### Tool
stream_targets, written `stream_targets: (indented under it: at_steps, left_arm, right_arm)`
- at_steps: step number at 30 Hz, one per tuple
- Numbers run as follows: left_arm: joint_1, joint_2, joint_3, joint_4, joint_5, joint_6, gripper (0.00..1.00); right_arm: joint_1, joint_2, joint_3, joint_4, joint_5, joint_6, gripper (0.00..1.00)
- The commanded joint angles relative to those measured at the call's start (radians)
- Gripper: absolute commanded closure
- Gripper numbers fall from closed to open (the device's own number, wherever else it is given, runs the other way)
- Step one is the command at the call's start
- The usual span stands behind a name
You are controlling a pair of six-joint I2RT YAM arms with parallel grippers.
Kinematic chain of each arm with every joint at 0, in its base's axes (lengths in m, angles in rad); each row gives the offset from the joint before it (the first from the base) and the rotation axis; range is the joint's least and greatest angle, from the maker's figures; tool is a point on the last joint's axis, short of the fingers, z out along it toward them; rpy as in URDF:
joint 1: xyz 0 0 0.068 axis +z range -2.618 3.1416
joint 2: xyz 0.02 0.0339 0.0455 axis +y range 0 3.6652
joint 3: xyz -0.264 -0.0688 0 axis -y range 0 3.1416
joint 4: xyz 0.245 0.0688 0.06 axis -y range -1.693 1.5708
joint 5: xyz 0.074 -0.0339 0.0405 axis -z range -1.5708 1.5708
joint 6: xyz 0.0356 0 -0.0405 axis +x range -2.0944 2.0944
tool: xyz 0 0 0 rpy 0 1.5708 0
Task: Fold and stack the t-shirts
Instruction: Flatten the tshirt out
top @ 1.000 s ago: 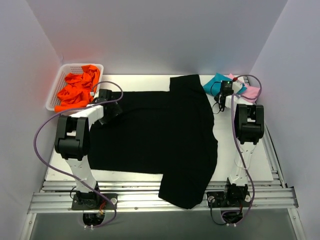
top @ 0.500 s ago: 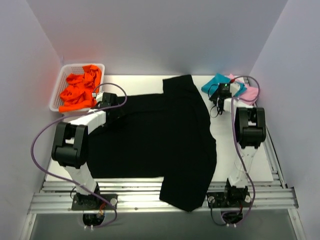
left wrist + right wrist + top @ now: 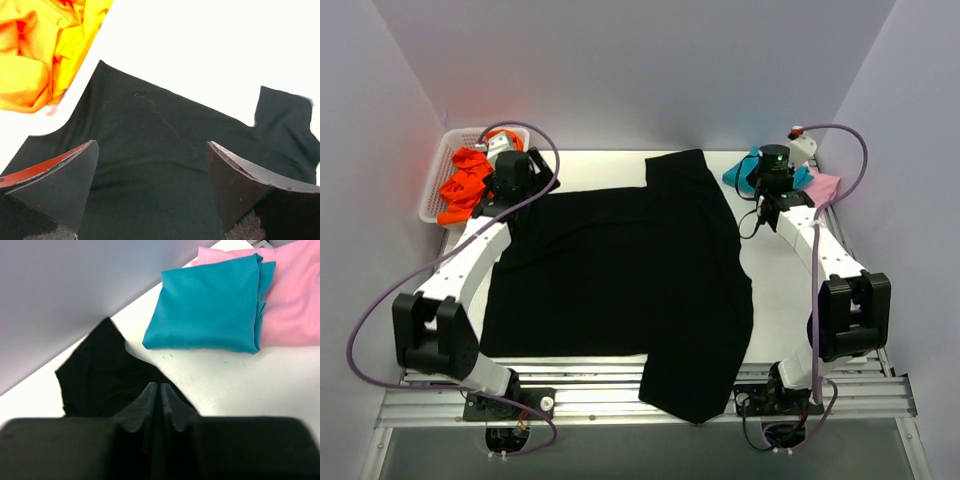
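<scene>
One black t-shirt [image 3: 620,270] | long axis left-right | sleeves right, hem left

- No text, label or number is readable on the black t-shirt [image 3: 620,260].
- None on the teal t-shirt [image 3: 210,310] or pink t-shirt [image 3: 292,300] beyond the right gripper's [image 3: 160,386] jaws.

The black t-shirt [image 3: 620,260] is plain and of one dark colour throughout, lying on a white surface [image 3: 775,290]. To its right are a plain teal t-shirt [image 3: 210,310] and a plain pink t-shirt [image 3: 290,305]. To its left, bright orange cloth [image 3: 470,185] fills a white mesh basket [image 3: 432,188]. Behind it stand pale lavender walls [image 3: 620,70].
</scene>
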Motion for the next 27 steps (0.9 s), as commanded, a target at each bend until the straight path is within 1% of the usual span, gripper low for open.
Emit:
stream_targets:
  at_steps: [1,2,3,4,6,9,20,27]
  left_arm:
    - [-0.004,-0.128,-0.077,-0.029,0.019,-0.025,0.03]
    - [-0.009,-0.148,-0.101,-0.023,0.023,-0.036,0.03]
    - [-0.013,-0.170,-0.150,-0.018,0.031,-0.039,0.03]
    - [-0.016,-0.208,-0.173,-0.015,0.031,-0.040,0.03]
    - [-0.024,-0.236,-0.222,-0.009,0.034,-0.044,0.03]
    - [-0.035,-0.257,-0.259,-0.003,0.034,-0.044,0.03]
    - [-0.036,-0.214,-0.290,0.009,0.033,-0.045,0.02]
    - [-0.036,-0.204,-0.301,0.022,0.020,-0.041,0.02]
  right_arm:
    - [0.020,0.045,-0.071,-0.021,-0.053,0.033,1.00]
    - [0.027,0.077,-0.074,-0.015,-0.093,0.043,1.00]
    - [0.036,0.094,-0.077,-0.010,-0.104,0.047,1.00]
    - [0.040,0.109,-0.075,-0.004,-0.113,0.050,1.00]
    - [0.053,0.157,-0.075,0.009,-0.138,0.056,1.00]
    - [0.073,0.217,-0.063,0.028,-0.159,0.064,1.00]
    - [0.079,0.438,0.041,0.032,-0.147,0.066,1.00]
    - [0.025,0.570,0.113,0.010,-0.156,0.081,1.00]
